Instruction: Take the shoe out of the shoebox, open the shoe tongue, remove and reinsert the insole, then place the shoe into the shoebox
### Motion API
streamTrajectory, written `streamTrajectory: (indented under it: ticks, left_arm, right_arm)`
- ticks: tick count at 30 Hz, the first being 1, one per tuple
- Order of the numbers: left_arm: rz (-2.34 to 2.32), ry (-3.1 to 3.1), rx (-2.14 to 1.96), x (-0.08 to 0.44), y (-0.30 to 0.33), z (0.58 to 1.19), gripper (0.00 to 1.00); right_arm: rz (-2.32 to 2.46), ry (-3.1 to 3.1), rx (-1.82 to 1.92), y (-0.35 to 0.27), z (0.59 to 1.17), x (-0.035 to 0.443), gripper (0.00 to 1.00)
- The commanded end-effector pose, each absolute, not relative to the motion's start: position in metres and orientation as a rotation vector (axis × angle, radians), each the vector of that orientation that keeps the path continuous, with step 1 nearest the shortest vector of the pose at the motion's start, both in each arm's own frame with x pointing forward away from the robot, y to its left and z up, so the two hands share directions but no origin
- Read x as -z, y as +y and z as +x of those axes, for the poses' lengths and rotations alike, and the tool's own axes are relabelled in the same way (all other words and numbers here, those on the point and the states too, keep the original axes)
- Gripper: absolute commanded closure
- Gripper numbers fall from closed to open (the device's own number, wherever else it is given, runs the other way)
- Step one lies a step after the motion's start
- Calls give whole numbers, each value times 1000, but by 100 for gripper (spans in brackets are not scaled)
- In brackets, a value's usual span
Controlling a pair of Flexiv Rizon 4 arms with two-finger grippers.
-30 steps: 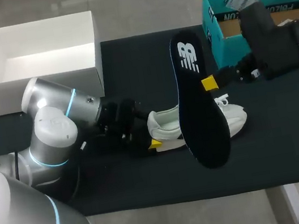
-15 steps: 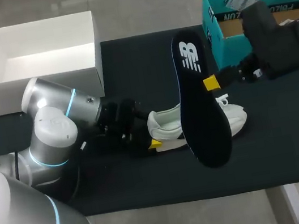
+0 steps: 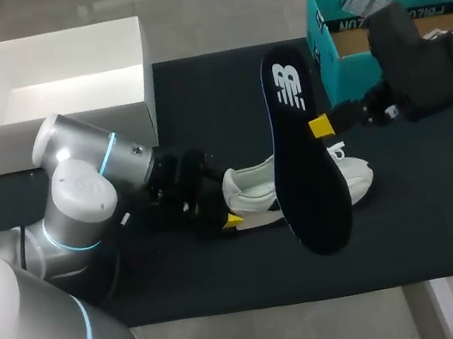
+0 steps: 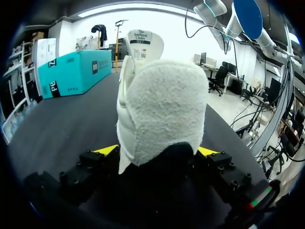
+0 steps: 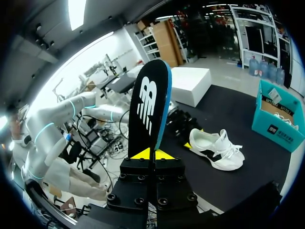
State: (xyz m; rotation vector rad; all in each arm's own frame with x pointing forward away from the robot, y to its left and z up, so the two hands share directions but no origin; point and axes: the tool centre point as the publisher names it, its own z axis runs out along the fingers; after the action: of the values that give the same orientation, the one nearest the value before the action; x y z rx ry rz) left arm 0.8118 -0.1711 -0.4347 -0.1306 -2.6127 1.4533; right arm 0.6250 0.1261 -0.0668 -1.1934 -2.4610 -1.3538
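White sneaker (image 3: pixel 247 190) lying sole-down near the middle of the black mat (image 3: pixel 197 96), long axis parallel to the mat's near edge, toe toward the right edge. Its rounded, fuzzy-lined heel is clamped between the fingers of the left gripper (image 4: pixel 157 151). The right gripper (image 5: pixel 153 153), closed on one long edge of the flat, black, blue-rimmed insole (image 3: pixel 306 165), holds it above the sneaker, long axis running from far edge to near edge, white-logo end farther; teal cardboard shoebox (image 3: pixel 320 41) at the far right corner, open white box (image 3: pixel 56 137) at the far left corner.
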Motion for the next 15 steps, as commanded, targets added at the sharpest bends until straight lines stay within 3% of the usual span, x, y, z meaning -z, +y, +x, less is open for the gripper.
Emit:
streamTrajectory:
  ticks: [1,15]
  left_arm:
    - [-140,-2606,-1438,435,-167,817,0]
    - [-131,-2788,-1023,401,-162,819,0]
  right_arm:
    - [-1193,-2461,1351,129,628,68,100]
    - [-1193,-2461,1351,129,628,68,100]
